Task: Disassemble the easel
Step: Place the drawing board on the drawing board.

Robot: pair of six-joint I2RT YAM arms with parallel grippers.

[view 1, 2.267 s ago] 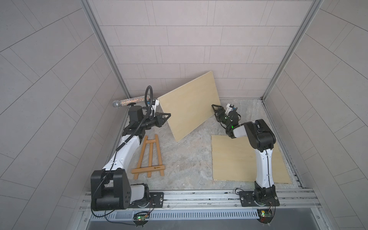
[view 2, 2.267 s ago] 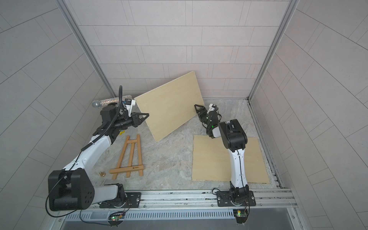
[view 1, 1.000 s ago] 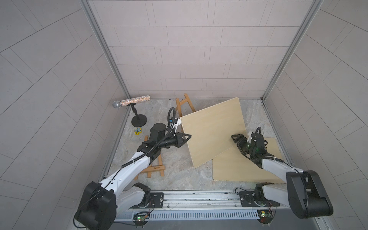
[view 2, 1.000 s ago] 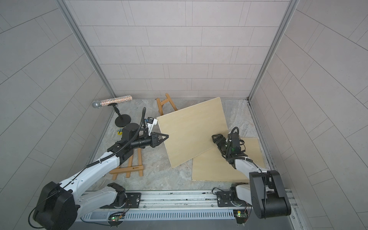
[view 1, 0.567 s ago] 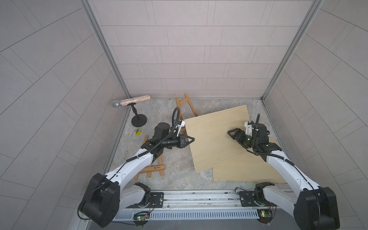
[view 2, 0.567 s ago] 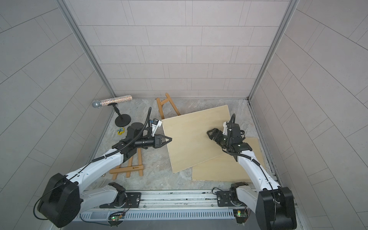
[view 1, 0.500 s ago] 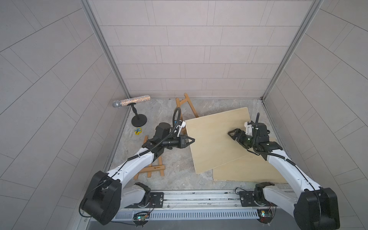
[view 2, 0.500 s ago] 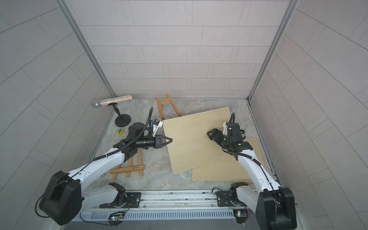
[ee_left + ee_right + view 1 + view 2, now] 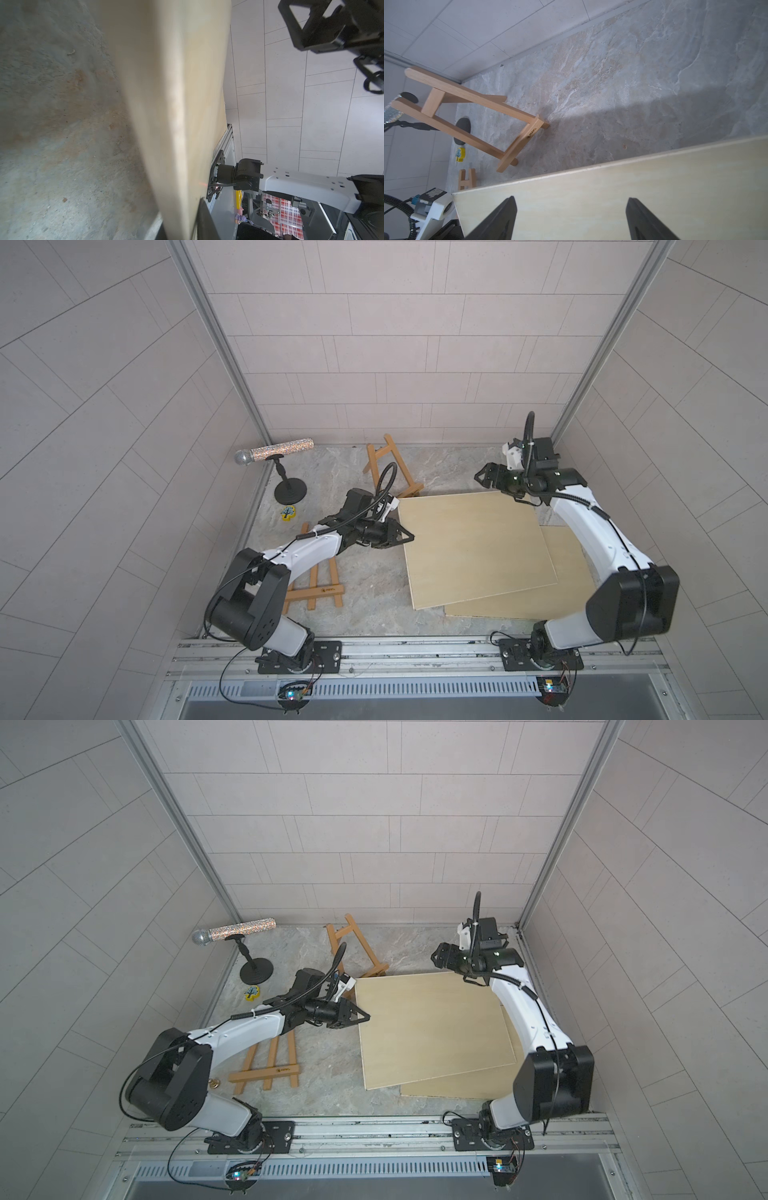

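The left gripper [image 9: 409, 537] pinches the left edge of the flat board [image 9: 473, 547], the right gripper [image 9: 484, 477] hangs spread above its far edge, and the standing easel [image 9: 477, 97] rises just beyond the board, nearer the left arm.

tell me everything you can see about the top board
The top board is a thin, pale, plain wood rectangle lying roughly flat and skewed on the table. Its near right part overlaps a second board. The left gripper is shut on its left edge; the right gripper hangs open above its far edge.
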